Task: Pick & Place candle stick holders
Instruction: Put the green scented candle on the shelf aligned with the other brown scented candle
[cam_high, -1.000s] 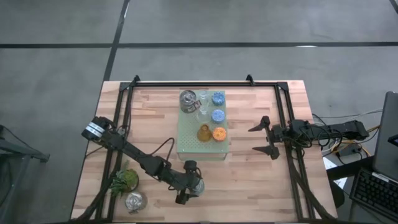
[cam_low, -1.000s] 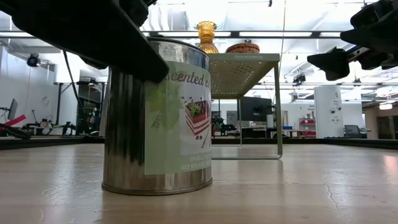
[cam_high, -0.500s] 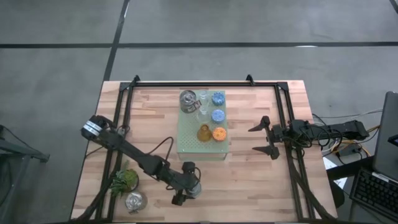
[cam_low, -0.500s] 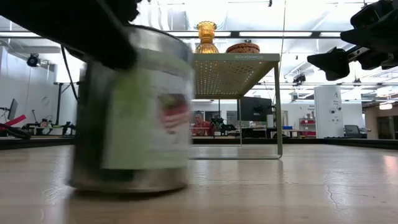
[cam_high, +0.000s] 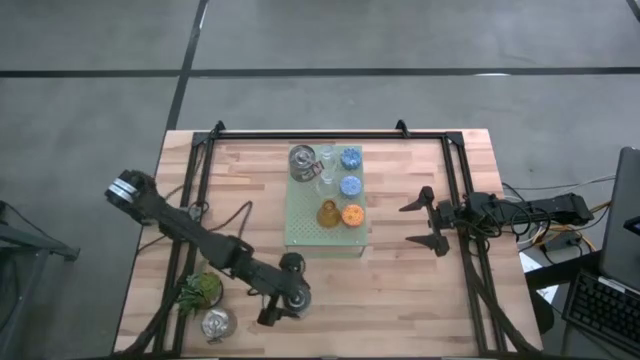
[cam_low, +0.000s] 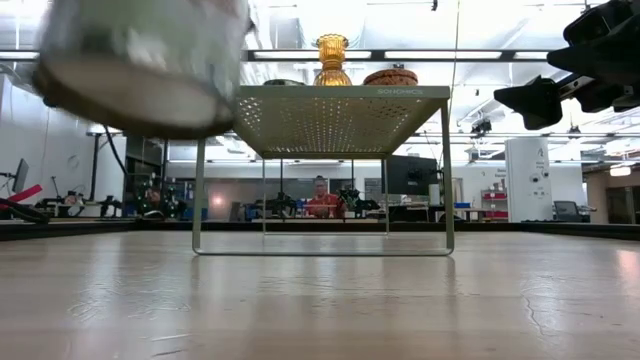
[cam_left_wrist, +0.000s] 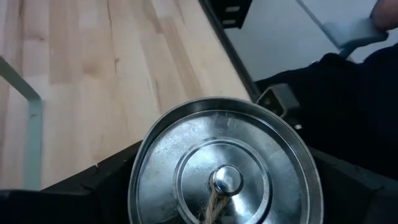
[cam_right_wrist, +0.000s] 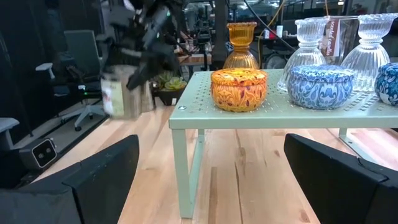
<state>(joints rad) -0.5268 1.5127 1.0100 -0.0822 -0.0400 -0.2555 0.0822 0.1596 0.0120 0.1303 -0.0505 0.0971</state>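
— Where is your left pincer?

— My left gripper (cam_high: 283, 302) sits low and left of centre in the overhead frame, pinching a silver candle holder (cam_left_wrist: 225, 167). In the table-level frame that tin (cam_low: 145, 60) hangs in the upper left corner, clear of the wooden table (cam_low: 400, 300). Through my left wrist camera I look straight down into it, my dark fingers (cam_left_wrist: 112, 180) against both of its sides.

— And the other arm?

— My right gripper (cam_high: 428, 222) hovers right of centre, jaws spread wide, holding nothing, pointing at the green board (cam_high: 300, 240).

— What's on the board?

— Near the top of the overhead frame, a second silver holder (cam_high: 302, 158) and the clear glass ones (cam_high: 325, 155). Beside them two blue holders (cam_high: 350, 157) in a column, then the orange one (cam_high: 352, 215) and the amber one (cam_high: 328, 213) side by side lower down.

— Anything else?

— A third silver holder (cam_high: 216, 323) rests in the lower left, just below a green sprig (cam_high: 202, 290). A person (cam_low: 320, 200) sits far behind, seen under the board.
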